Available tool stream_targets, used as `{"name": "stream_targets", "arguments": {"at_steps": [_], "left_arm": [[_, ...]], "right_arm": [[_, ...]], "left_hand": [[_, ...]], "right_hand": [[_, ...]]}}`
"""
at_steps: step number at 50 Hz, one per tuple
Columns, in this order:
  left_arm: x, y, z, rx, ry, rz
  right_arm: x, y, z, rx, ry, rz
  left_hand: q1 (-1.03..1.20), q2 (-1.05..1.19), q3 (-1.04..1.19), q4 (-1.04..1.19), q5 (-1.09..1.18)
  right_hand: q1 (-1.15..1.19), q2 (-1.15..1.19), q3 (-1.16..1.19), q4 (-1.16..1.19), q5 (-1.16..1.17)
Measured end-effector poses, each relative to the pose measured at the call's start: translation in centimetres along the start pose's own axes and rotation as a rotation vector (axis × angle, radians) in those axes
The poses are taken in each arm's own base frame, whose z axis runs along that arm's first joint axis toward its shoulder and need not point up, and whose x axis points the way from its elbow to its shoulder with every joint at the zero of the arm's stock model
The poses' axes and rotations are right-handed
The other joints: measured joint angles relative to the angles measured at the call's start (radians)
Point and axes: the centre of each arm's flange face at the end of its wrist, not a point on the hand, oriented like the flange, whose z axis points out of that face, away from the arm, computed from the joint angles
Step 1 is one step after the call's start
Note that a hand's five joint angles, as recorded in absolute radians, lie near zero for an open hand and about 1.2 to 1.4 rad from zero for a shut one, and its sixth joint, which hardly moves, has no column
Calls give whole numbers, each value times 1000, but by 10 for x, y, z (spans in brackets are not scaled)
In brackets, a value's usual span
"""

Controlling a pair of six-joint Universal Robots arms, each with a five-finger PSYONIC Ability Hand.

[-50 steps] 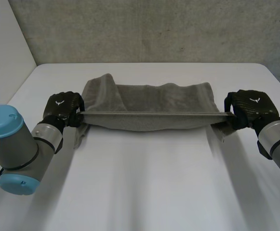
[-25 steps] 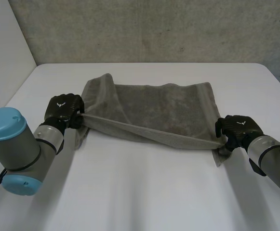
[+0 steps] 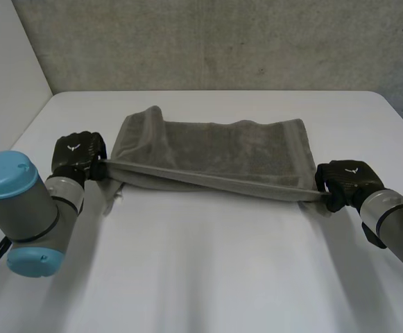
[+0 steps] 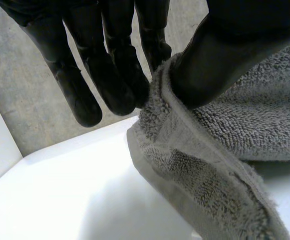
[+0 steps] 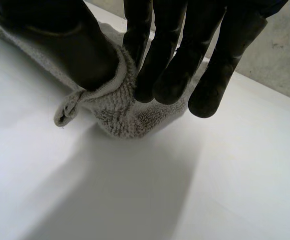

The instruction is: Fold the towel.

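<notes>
A grey towel lies across the far half of the white table, its near edge lifted and stretched taut between my two hands. My left hand pinches the towel's near left corner; in the left wrist view the thumb presses the towel against the fingers. My right hand pinches the near right corner, lower and nearer than the left one; in the right wrist view the thumb and fingers clamp a bunched bit of towel just above the table.
The white table runs bare from the towel to the front. A grey wall stands behind its far edge, and a white panel rises at the left.
My right hand dropped and came nearer with its corner, then shifted slightly outward. My left hand moved outward to the left, pulling the near edge taut at a slant.
</notes>
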Motion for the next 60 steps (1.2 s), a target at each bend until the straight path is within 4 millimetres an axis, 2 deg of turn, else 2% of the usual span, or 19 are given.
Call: {"name": "stream_targets", "arguments": {"at_steps": [4,6,8,12,21,30,35,41,45,53,57,60], "left_arm": [[1,6,0,-15,4,2],[1,10,1,-25,5,4],[1,13,1,-33,5,5],[1,20,5,-44,-2,7],[-2,29,17,-52,-43,6],[0,35,16,-70,-51,3],[9,35,10,-81,-25,3],[22,39,3,-106,11,11],[25,41,2,-117,21,16],[25,38,2,-113,20,15],[24,30,1,-97,20,12],[24,21,0,-77,21,9]], "right_arm": [[0,-3,-3,22,3,3],[1,-7,-5,46,11,13],[3,-10,-6,65,19,25],[11,-17,-7,101,44,68],[23,-25,-10,131,76,100],[22,-24,-10,130,75,97],[22,-24,-10,128,73,97],[25,-25,-10,131,84,101],[34,-30,-11,147,110,104],[53,-44,-18,197,161,137],[56,-52,-22,223,165,159],[56,-57,-25,241,156,162]], "left_hand": [[-300,-316,-309,-317,-317],[-612,-624,-598,-606,-620],[-762,-759,-750,-752,-778],[-864,-873,-869,-873,-918],[-874,-897,-893,-895,-955],[-874,-897,-893,-895,-952],[-871,-890,-888,-891,-908],[-752,-769,-769,-779,-768],[-501,-505,-512,-512,-516],[-257,-259,-267,-261,-286],[14,26,24,21,-17],[18,49,46,56,-7]], "right_hand": [[0,0,1,0,4],[0,0,1,0,4],[0,0,0,0,4],[0,0,1,0,4],[0,0,1,0,4],[0,0,2,0,4],[0,0,3,0,4],[0,0,3,0,4],[0,0,3,0,4],[0,0,3,0,4],[0,0,3,0,4],[0,0,3,0,4]]}}
